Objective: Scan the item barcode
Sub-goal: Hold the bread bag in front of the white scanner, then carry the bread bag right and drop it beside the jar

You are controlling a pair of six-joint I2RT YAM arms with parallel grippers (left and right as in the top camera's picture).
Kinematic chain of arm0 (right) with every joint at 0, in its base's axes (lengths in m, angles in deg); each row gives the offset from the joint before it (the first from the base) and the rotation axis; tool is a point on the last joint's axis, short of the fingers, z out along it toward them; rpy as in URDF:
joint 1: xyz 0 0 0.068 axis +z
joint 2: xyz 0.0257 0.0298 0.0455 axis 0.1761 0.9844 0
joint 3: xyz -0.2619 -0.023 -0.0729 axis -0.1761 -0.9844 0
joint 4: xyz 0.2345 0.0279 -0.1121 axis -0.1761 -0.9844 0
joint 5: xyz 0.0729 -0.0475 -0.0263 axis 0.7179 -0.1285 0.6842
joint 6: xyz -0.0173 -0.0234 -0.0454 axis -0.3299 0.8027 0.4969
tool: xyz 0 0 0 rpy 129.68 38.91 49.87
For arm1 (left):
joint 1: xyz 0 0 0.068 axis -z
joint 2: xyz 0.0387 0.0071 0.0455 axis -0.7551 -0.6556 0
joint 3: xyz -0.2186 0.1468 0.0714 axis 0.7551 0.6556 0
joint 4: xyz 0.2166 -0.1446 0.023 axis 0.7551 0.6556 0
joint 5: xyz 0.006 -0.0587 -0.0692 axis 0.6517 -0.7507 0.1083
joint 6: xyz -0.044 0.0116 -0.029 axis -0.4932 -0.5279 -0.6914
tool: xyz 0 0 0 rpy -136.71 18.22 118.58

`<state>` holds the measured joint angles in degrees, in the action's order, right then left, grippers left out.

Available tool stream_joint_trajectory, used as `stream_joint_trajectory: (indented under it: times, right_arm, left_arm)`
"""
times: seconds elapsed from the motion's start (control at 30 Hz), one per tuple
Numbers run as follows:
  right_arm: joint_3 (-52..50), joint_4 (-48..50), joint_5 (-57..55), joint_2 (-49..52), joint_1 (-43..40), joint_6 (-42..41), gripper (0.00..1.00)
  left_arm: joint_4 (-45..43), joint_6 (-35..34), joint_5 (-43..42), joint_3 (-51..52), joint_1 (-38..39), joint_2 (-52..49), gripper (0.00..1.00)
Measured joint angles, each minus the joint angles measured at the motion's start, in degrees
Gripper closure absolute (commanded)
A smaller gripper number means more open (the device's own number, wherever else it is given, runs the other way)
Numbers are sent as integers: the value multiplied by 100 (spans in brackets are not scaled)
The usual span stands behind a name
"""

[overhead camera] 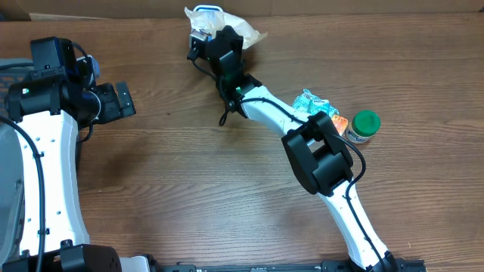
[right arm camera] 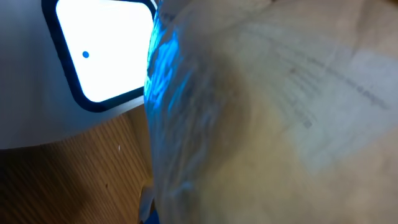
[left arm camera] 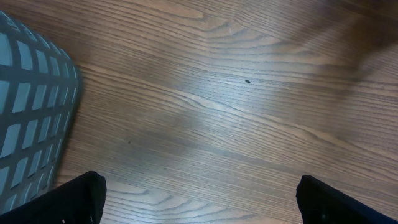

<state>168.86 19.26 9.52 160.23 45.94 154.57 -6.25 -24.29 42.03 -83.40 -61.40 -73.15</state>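
Note:
The item is a pale crinkled plastic packet (overhead camera: 246, 30) at the far middle of the table. Up close it fills most of the right wrist view (right arm camera: 280, 112) with faint print on it. My right gripper (overhead camera: 208, 39) is shut on the packet; its fingers are hidden behind the packet in the wrist view. Right beside it is the scanner (overhead camera: 203, 12), a white device with a dark-rimmed lit window (right arm camera: 99, 50). My left gripper (overhead camera: 121, 100) hovers far to the left above bare wood, open with nothing between its fingers (left arm camera: 81, 199).
A green-lidded jar (overhead camera: 363, 126), a teal packet (overhead camera: 311, 100) and a small orange item (overhead camera: 340, 123) lie at the right beside the right arm. A grey mesh basket (left arm camera: 31, 112) stands at the table's left edge, close to the left gripper.

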Motion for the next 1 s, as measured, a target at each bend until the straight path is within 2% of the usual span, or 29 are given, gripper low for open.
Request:
stream_joint_trajectory:
  times: [0.17,0.33,0.47,0.6,0.83,1.0]
  right_arm:
    - [0,-302,-76,-37,35,-505,96]
    - [-11,-1357,-98,-409,59,-1191,96]
    - [-20,-2371,-9,-1115,101,-2017,96]
    - [-20,-3685,459,-2059,146,-3305,96]
    - [-9,-5960,1950,-3576,101,-6188,96]
    - [4,-7425,3161,-3954,-179,-7263,96]
  left_arm:
    - [0,0,0,0,0,0,0]
    - [-2,0,2,0,0,0,0]
    - [-2,0,2,0,0,0,0]
    - [0,0,0,0,0,0,0]
    - [0,0,-2,0,0,0,0]
    - [0,0,0,0,0,0,0]
